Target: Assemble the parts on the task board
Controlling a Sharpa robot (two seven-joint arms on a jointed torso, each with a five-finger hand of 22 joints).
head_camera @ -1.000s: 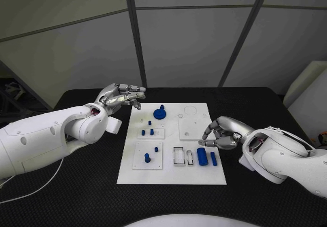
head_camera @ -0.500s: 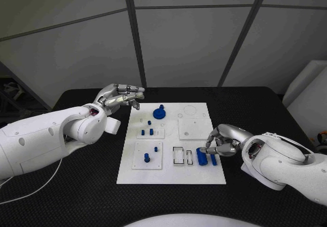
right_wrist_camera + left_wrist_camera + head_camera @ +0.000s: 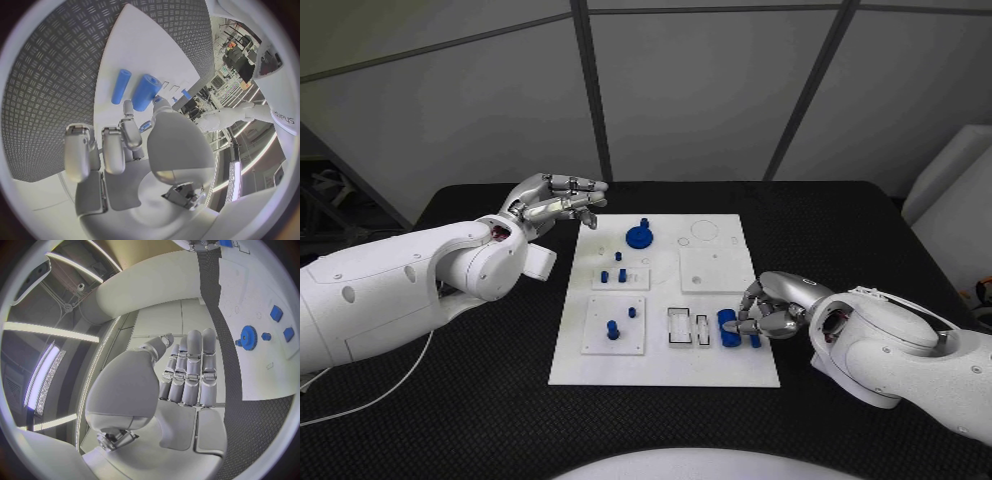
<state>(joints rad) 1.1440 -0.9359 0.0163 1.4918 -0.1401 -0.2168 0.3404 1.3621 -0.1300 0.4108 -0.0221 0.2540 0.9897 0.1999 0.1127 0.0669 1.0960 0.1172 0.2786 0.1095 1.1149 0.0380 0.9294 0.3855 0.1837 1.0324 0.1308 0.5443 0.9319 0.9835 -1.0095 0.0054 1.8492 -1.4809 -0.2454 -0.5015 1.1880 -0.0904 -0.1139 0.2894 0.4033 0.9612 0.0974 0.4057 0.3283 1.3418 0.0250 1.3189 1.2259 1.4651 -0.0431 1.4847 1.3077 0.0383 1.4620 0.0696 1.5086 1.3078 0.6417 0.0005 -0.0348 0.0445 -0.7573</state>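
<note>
The white task board (image 3: pixel 661 365) lies mid-table. A thick blue cylinder (image 3: pixel 728 326) (image 3: pixel 145 92) and a thinner blue rod (image 3: pixel 753 336) (image 3: pixel 120 86) lie side by side on its right part. My right hand (image 3: pixel 770 308) (image 3: pixel 134 145) sits low over them, fingers curled. Its thumb and one finger are at either side of the thick cylinder's far half, and the cylinder lies on the board. My left hand (image 3: pixel 557 204) (image 3: pixel 187 370) hovers off the board's far left corner, holding nothing, fingers stretched out side by side.
A blue gear (image 3: pixel 638 238) (image 3: pixel 247 335) stands at the board's far end. Small blue pegs (image 3: pixel 613 277) stand in two raised plates on the left side. Two empty slots (image 3: pixel 678 328) lie beside the cylinders. A plain square plate (image 3: pixel 708 270) sits at right centre.
My right hand has come down and toward the board's near side, from beside the square plate onto the two blue cylinders. The left hand has stayed put.
</note>
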